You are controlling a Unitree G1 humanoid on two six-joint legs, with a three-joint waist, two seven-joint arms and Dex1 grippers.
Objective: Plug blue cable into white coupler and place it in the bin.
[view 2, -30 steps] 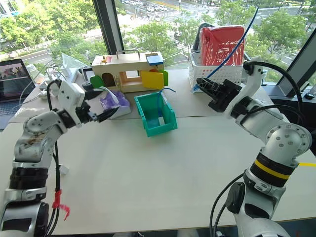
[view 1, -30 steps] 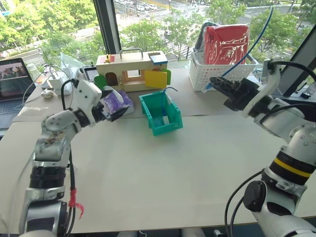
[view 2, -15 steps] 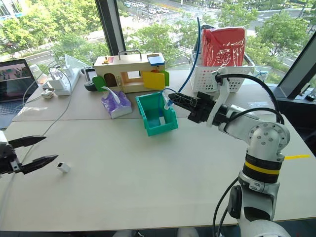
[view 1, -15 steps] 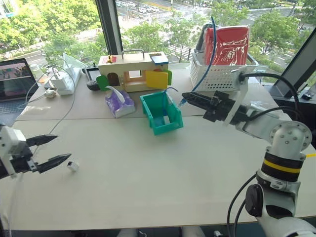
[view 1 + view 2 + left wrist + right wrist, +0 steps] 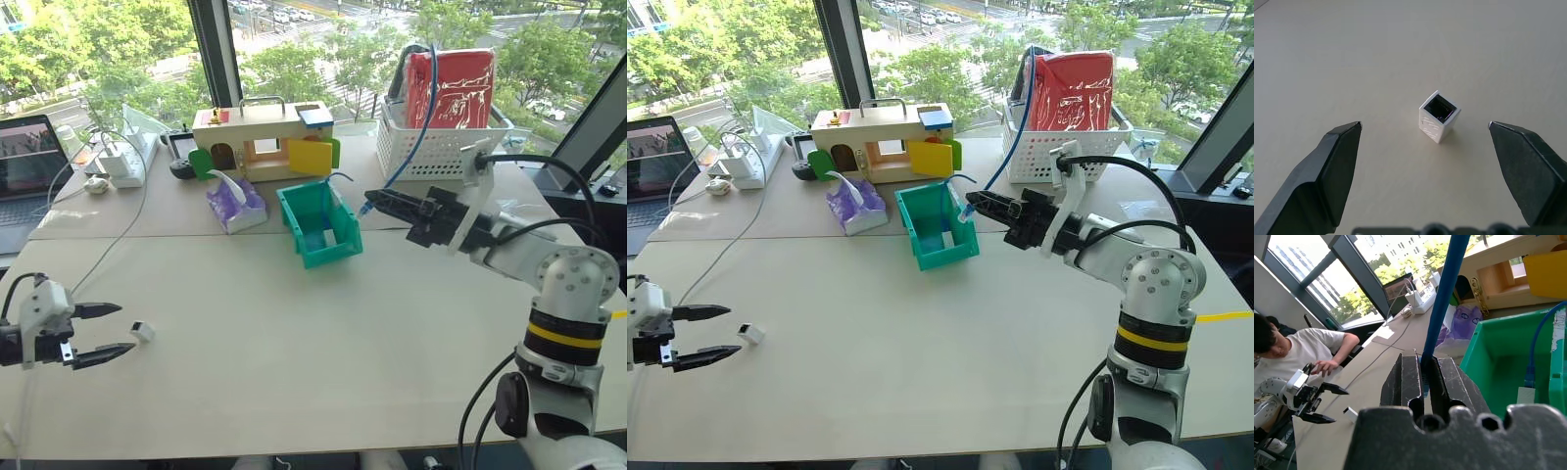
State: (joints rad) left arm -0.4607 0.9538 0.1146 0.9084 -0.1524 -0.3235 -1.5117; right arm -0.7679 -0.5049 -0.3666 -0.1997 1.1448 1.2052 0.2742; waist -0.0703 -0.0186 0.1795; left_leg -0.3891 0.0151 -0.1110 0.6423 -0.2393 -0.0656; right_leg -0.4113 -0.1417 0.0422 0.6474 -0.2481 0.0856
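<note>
Dropping from beside the purple tissue pack [image 5: 233,204] to the near left of the table [image 5: 323,352], the left gripper [image 5: 102,332] is now hovering wide open with the white coupler [image 5: 143,331] just beyond its tips, not yet touched. In the left wrist view the coupler [image 5: 1439,116] is sitting between the fingers, socket facing up. Meanwhile the right gripper [image 5: 377,203] is clamping the blue cable [image 5: 423,108] just beside the bin [image 5: 318,224], the cord arching up over the white basket [image 5: 436,140]. The coupler looks light, so an off-centre close is likely to tip it or skid it across the smooth tabletop. Behind, big windows are showing trees, a laptop [image 5: 29,157] is glowing at far left, and a person [image 5: 1290,350] is sitting nearby.
</note>
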